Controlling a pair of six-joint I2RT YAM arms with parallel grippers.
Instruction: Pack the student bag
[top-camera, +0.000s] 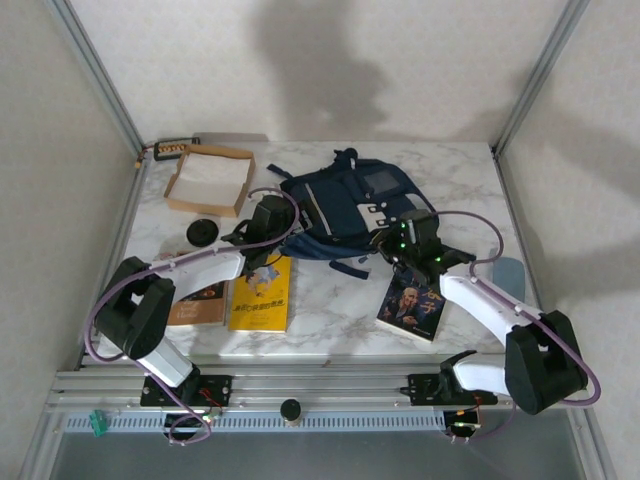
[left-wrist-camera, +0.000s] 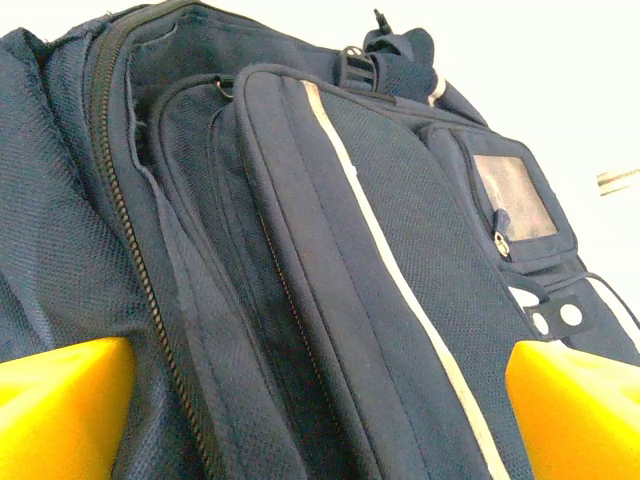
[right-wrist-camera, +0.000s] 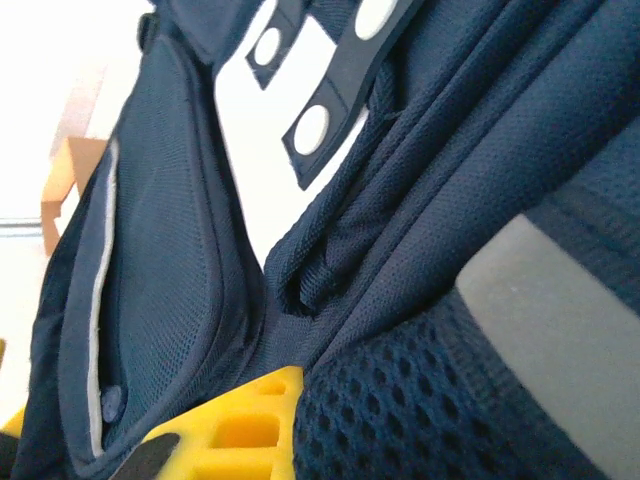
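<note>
Top external: student bag (top-camera: 345, 200) lay at the desk's (top-camera: 335, 300) far centre. Right hand (top-camera: 392, 240) was closed at its near-right edge, hold on fabric uncertain. Left hand (left-wrist-camera: 320, 410) stood wide; it likely needed to straddle the zipper (left-wrist-camera: 150, 300) edge squarely before closing.

Student bag (left-wrist-camera: 330, 250) of matt woven cloth

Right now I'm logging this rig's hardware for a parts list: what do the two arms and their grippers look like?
The left arm and right arm each have white links, black joint housings and a purple cable looping alongside. Green lights glow on the right wrist. The left gripper's fingers and the right gripper's fingers are yellow plastic, the latter ribbed.
</note>
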